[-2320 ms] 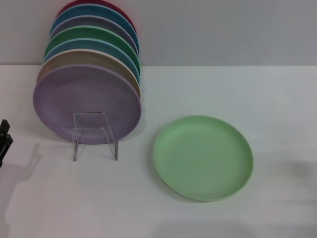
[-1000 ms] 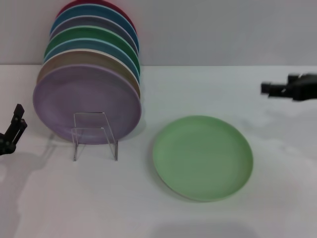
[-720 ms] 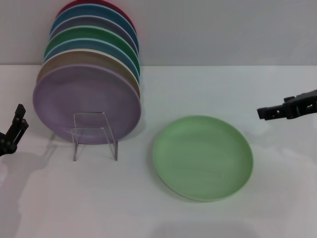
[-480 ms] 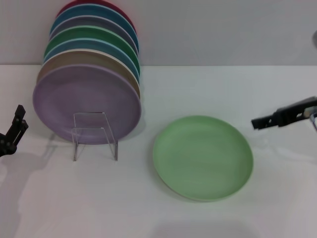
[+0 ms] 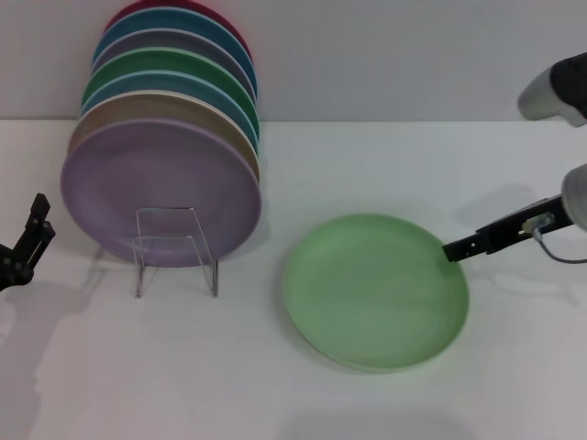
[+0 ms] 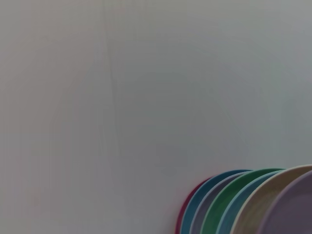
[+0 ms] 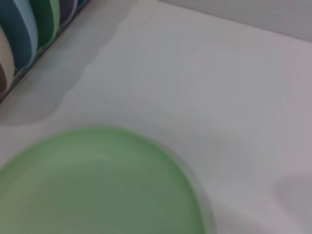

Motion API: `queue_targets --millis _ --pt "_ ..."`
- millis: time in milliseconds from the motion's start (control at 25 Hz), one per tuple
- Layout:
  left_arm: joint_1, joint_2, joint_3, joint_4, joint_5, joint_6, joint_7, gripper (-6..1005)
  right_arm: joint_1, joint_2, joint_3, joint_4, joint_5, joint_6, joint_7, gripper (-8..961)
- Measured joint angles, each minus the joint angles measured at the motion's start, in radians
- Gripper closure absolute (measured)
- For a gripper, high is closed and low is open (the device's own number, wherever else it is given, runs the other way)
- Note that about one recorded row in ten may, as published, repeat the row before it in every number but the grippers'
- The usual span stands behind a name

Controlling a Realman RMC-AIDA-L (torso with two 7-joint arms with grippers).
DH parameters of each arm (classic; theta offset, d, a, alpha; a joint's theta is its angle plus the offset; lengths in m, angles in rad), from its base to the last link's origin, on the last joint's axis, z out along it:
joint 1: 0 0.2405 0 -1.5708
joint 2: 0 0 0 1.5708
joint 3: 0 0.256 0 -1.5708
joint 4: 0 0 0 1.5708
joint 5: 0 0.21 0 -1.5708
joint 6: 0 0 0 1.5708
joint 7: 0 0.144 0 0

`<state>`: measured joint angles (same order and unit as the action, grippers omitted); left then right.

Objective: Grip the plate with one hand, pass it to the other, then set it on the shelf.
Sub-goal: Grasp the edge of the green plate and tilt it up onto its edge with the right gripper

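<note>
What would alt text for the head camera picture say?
A mint-green plate lies flat on a white table, the right gripper at its rim. Coloured plates stand in a metal wire rack; the left gripper waits beside it.

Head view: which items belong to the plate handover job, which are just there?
In the job: round matte light mint-green plate, flat on the table; metal wire plate rack; right gripper at the plate's rim; left gripper.

Just there: lilac plate and the coloured plates behind it.
</note>
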<state>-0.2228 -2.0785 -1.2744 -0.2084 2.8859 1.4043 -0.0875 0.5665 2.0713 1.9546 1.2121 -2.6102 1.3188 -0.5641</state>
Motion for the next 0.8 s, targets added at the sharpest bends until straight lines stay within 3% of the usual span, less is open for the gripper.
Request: queue_targets --millis 800 --pt "-0.006 0.0 0.015 0.008 0.003 -0.01 0.0 227 0.07 -0.001 -0.089 -0.161 -0.013 -0.075 -0.003 190"
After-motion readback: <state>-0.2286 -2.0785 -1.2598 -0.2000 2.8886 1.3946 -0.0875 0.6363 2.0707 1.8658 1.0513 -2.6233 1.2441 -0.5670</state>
